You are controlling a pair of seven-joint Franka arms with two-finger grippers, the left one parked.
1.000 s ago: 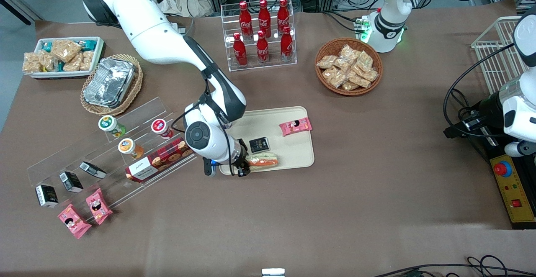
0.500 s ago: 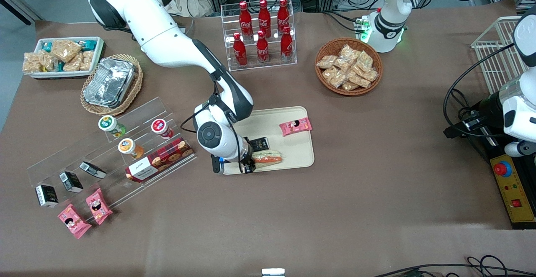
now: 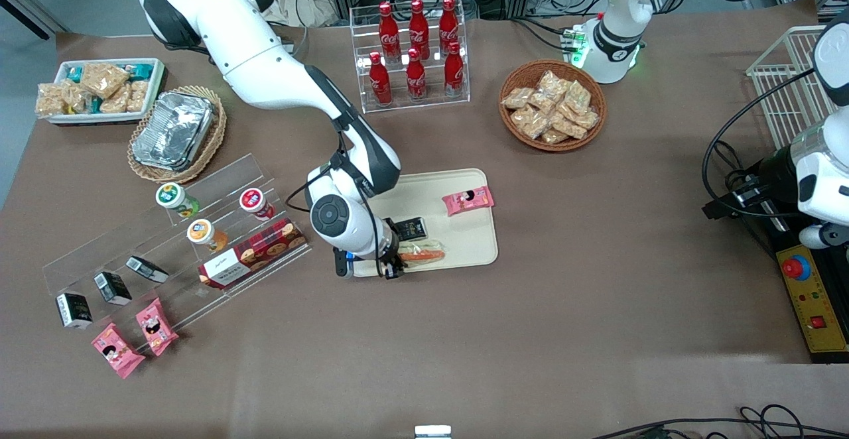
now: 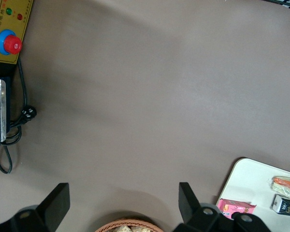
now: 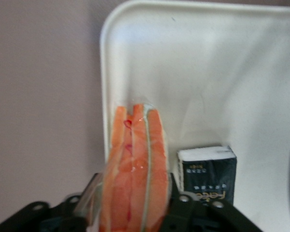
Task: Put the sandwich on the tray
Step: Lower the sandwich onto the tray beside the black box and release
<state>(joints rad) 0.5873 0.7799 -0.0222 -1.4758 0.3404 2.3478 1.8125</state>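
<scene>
The sandwich (image 3: 424,253), a wrapped wedge with orange and green layers, lies at the tray's edge nearest the front camera. The cream tray (image 3: 464,240) sits mid-table. My right gripper (image 3: 391,261) is low over the tray's corner toward the working arm's end, shut on the sandwich. In the right wrist view the sandwich (image 5: 135,164) stands edge-up between my fingers (image 5: 133,212), on the tray (image 5: 193,58) just inside its rim. The left wrist view shows the tray (image 4: 246,179) and the sandwich's tip (image 4: 286,182).
A black packet (image 3: 411,229) lies on the tray right beside the sandwich, and a pink snack packet (image 3: 468,200) farther along. A clear stepped shelf (image 3: 166,227) with cups and boxes stands close to my arm. A cola rack (image 3: 414,54) and a cracker basket (image 3: 552,104) stand farther back.
My gripper has carried the sandwich a little farther over the tray, toward the parked arm's end, then settled slightly lower. The other things on the tray have not moved.
</scene>
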